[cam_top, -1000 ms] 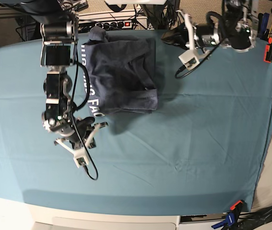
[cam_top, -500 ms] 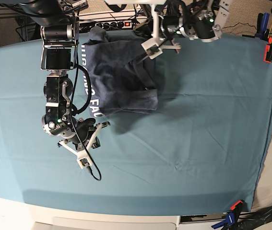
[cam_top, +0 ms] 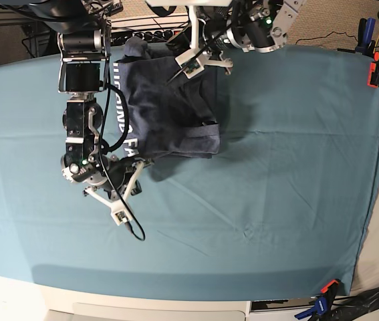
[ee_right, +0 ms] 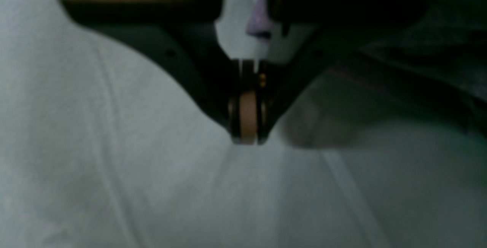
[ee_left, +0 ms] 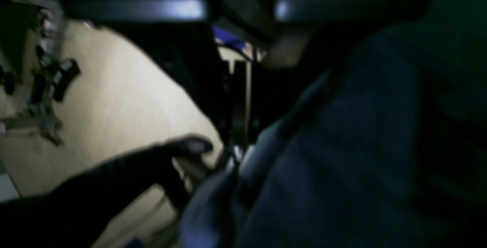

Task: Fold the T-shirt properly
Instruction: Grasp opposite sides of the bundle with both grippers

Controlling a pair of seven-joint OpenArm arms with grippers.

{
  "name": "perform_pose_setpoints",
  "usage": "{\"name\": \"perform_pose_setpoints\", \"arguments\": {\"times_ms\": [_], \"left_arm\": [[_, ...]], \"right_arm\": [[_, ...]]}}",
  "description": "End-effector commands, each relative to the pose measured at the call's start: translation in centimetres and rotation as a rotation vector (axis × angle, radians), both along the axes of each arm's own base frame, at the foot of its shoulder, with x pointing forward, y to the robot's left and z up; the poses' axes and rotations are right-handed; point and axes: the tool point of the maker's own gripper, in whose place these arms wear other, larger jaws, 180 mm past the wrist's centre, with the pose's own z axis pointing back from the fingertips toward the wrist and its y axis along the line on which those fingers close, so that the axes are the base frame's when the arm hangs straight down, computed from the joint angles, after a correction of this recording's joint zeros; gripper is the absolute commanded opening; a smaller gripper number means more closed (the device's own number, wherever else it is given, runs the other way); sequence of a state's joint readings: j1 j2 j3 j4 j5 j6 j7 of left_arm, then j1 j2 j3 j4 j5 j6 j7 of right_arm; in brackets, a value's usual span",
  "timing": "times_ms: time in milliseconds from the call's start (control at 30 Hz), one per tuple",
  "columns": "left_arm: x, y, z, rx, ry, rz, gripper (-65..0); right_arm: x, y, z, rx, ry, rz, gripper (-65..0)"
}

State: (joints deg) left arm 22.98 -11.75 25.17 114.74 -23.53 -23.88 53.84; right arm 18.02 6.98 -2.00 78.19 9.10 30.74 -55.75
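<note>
The slate-blue T-shirt (cam_top: pixel 169 110) lies folded at the back middle of the teal cloth, with white letters along its left edge. My left gripper (cam_top: pixel 176 75) hangs shut over the shirt's far edge. In the left wrist view the blurred left gripper (ee_left: pixel 234 151) ends right at the dark T-shirt (ee_left: pixel 342 156), and no fabric shows between its fingers. My right gripper (cam_top: pixel 142 164) is shut just off the shirt's near left corner. In the right wrist view the right gripper (ee_right: pixel 247 135) presses its pads together above bare cloth, with the T-shirt (ee_right: pixel 437 50) at the upper right.
The teal table cloth (cam_top: pixel 276 174) covers most of the table. A power strip (cam_top: pixel 156 33) and cables lie behind the far edge. An orange clamp (cam_top: pixel 375 67) grips the right edge and another clamp (cam_top: pixel 324 294) the near right corner. A cable (cam_top: pixel 134 231) loops below my right wrist.
My left arm has swung from the far right of the table leftward to above the shirt's far edge. My right gripper has crept a little closer to the shirt's near left corner.
</note>
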Motion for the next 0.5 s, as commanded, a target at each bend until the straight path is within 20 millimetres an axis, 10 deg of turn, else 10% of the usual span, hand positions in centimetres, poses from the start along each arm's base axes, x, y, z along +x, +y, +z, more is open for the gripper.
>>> {"name": "perform_pose_setpoints", "arguments": {"times_ms": [0, 467], "left_arm": [[-0.3, 0.0, -0.1, 0.004, 0.0, -0.026, -65.0], [3.7, 0.8, -1.6, 0.067, -0.043, -0.002, -65.0]], "right_arm": [[1.1, 0.0, 1.7, 0.009, -0.049, 0.003, -65.0], [0.1, -0.3, 0.6, -0.005, 0.001, 0.003, -65.0]]}}
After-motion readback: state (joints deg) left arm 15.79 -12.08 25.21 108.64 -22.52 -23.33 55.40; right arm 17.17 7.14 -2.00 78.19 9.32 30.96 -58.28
